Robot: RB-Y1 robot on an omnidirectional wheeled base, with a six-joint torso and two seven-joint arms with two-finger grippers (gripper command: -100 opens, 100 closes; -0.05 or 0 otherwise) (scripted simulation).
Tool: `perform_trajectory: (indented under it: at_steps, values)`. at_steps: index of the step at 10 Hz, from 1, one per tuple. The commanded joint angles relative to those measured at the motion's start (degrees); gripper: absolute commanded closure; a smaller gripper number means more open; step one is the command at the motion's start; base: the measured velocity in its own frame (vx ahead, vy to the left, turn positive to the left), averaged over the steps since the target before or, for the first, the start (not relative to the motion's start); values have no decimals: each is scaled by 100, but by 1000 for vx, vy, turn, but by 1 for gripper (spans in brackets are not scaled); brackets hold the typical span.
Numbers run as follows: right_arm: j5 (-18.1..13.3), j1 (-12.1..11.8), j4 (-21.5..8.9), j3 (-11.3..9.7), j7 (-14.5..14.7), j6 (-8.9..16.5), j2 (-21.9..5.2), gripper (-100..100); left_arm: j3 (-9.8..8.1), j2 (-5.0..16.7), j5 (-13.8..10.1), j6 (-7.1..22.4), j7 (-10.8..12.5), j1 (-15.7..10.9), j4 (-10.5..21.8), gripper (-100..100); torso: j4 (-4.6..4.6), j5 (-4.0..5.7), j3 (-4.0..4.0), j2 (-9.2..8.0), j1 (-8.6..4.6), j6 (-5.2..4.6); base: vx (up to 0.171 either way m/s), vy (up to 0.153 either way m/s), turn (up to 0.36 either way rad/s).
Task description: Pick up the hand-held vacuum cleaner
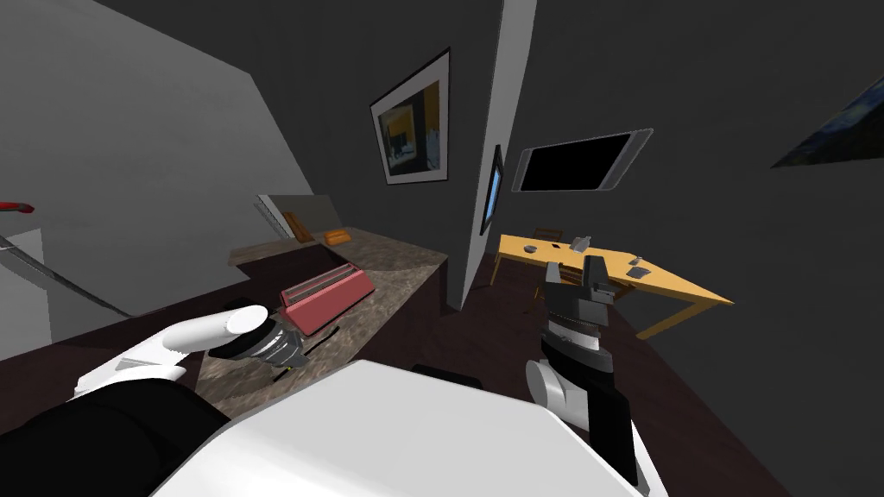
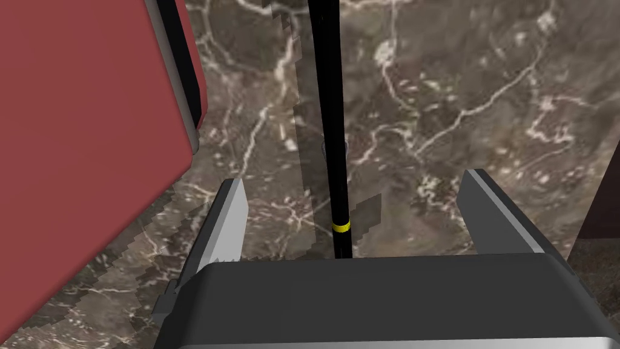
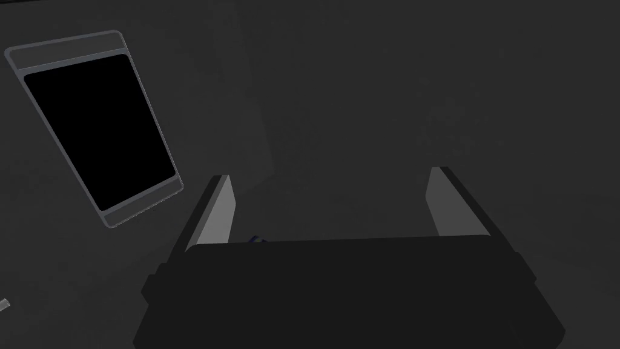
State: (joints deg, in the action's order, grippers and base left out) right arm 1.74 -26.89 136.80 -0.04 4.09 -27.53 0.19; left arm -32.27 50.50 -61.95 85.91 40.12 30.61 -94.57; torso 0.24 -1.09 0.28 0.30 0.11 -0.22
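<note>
Vacuum cleaner [image 2: 332, 121], black, between spread left fingers [image 2: 226, 221]

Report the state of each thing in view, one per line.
Left end effector: open, nothing gripped.
Black rod: lying on the marble counter between the open fingers, ungripped.
Red toaster: upright on the counter.
Right end effector: open, empty.
Wall screen: dark.

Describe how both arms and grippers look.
Left arm: rounded white forearm, dark ribbed wrist. Right arm: dark forearm, white round joint, grey-banded wrist. Left gripper and right gripper each have a dark boxy body and two thin, light grey, blade-like fingers.
</note>
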Motion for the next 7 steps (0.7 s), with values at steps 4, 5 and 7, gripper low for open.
perform_trajectory:
  at_steps: [4,5,7]
  values:
    - [0,0,0,0,0,0,0,0,262,442,-464,-615,-112,169,764,-100,5,-31,6,6,20,-6,-32,-45,-92]
    - [0,0,0,0,0,0,0,0,339,582,-606,-788,-145,224,962,-100,7,-37,9,11,30,-9,-32,-49,-150]
    - [0,0,0,0,0,0,0,0,416,723,-749,-1002,-178,279,1217,-100,7,-41,9,11,36,-10,-38,-48,-86]
